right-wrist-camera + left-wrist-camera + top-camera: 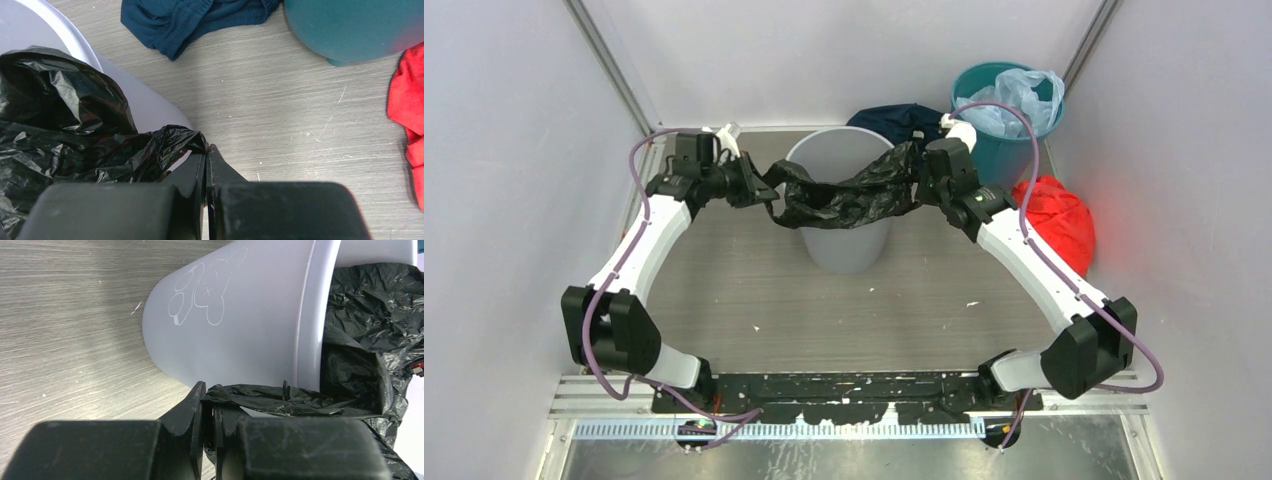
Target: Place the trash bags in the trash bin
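Nearest the overhead camera, the arm bases [1014, 372] are seen bolted at the near edge of the desk [754, 290]. Beyond them the trash bag [849, 195] is stretched between the left hand [759, 185] and the right hand [927, 180]. It sags across the mouth of the trash bin [844, 245], and part of it is draped over the near rim rather than down inside. Behind and to the right, a dark blue cloth [894, 118], a teal bin [999, 160] holding a pale blue bag [1019, 100], and a red bundle [1056, 220] are seen apart from the work.

From the left wrist, the left hand is shown clenched on a flattened fold of the black film, just beside the bin's outer wall. A faint white line drawing on that wall (not made out from above) is revealed here. The bag's bulk is seen crumpled at the bin's mouth.

From the right wrist, the right hand is shown pinched tight on a twisted corner of the bag, outside the rim. Its jaws almost meet — so thin is the plastic.

The bag is judged to be very light, limp and slippery, and easily torn if drawn taut over the rim. It is best taken by gathered folds or corners, as now, since a single layer would likely slide out. How deep the film hangs inside the bin cannot be told from any view.
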